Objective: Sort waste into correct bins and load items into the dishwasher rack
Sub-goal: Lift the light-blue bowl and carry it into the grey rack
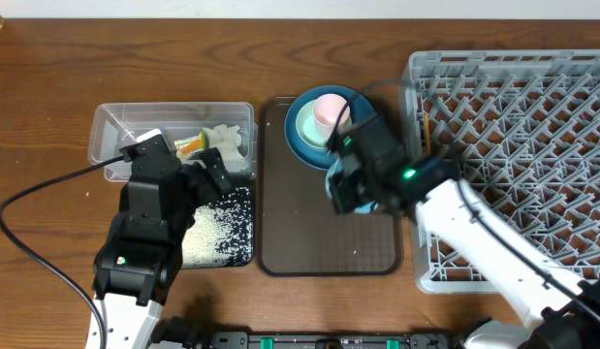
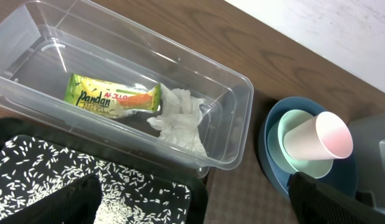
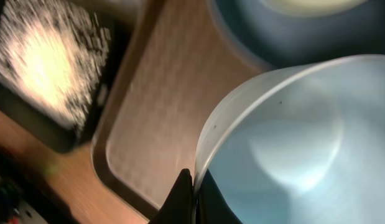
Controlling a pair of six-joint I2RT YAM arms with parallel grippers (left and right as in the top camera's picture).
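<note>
1. Two pincers are in view. The right pincer (image 1: 350, 189) is clamped on the rim of the small light-blue bowl (image 1: 336, 192). In the right wrist view a dark fingertip (image 3: 185, 190) meets that rim.
2. That bowl is over the brown tray (image 1: 319, 233), at 5 o'clock from the plate stack. I cannot tell whether it touches the tray.
3. At the tray's 12 o'clock end lies the dark-blue plate (image 2: 272, 143). The pale-green bowl (image 2: 298, 118) sits in it, and the pink cup (image 2: 323, 140) lies tipped in that bowl.
4. The left pincer (image 1: 210, 173) is spread wide and holds nothing. It hangs above the line where the two bins meet.
5. The clear tub (image 1: 110, 145), at 9 o'clock from the plate, holds the yellow-green wrapper (image 2: 111, 98) and the crumpled napkin (image 2: 180, 118), which touch each other.
6. The black bin (image 1: 247, 233), at the tub's 6 o'clock, holds the white rice grains (image 1: 207, 233).
7. The grey rack (image 1: 513, 145) stands on the table (image 1: 47, 78) at the tray's 3 o'clock.
</note>
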